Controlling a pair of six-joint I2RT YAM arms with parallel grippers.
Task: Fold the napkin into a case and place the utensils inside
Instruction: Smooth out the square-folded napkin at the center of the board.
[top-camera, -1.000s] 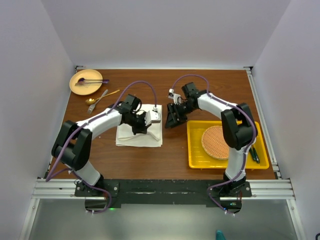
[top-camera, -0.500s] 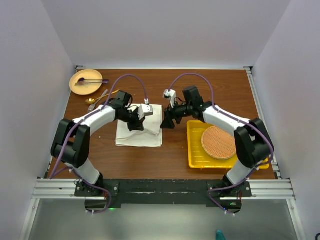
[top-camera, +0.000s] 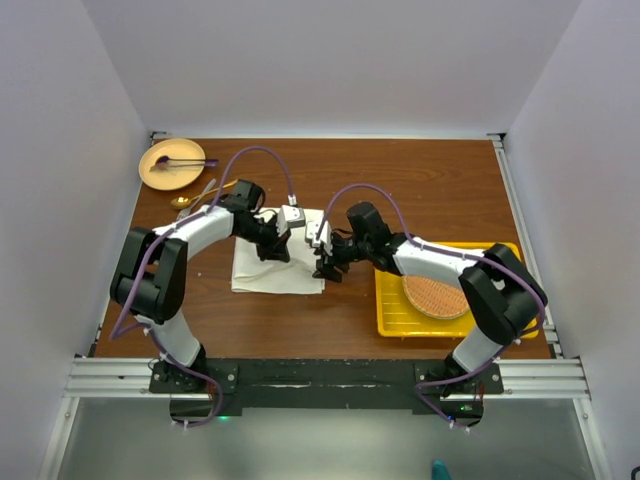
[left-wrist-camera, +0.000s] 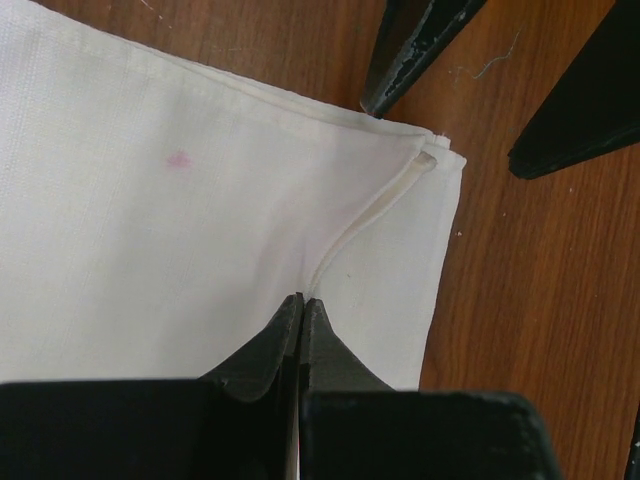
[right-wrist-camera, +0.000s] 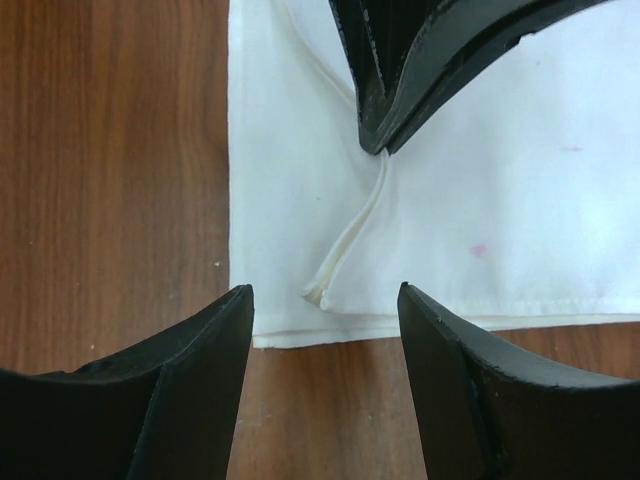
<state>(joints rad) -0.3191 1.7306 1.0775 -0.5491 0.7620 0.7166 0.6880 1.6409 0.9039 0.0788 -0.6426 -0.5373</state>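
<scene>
The napkin (top-camera: 262, 275) lies folded and flat on the wooden table, cream-white with a small pink spot (left-wrist-camera: 180, 160). My left gripper (left-wrist-camera: 300, 300) is shut, its tips pinched on a raised hem (left-wrist-camera: 370, 215) that runs to the cloth's corner. My right gripper (right-wrist-camera: 325, 292) is open, low over that same corner (right-wrist-camera: 315, 292), one finger on each side. In the top view the left gripper (top-camera: 272, 250) sits on the cloth and the right gripper (top-camera: 325, 268) at its right edge. The gold utensils (top-camera: 192, 198) lie at the far left, apart from the cloth. No case is formed.
A tan plate (top-camera: 185, 152) with a purple utensil (top-camera: 170, 160) stands at the back left. A yellow tray (top-camera: 395, 315) at the right holds a round woven orange mat (top-camera: 437, 292), with my right arm reaching across it.
My right gripper has swung left from above the tray's corner to the napkin's right corner. My left arm has barely moved, its gripper still shut on the cloth.
</scene>
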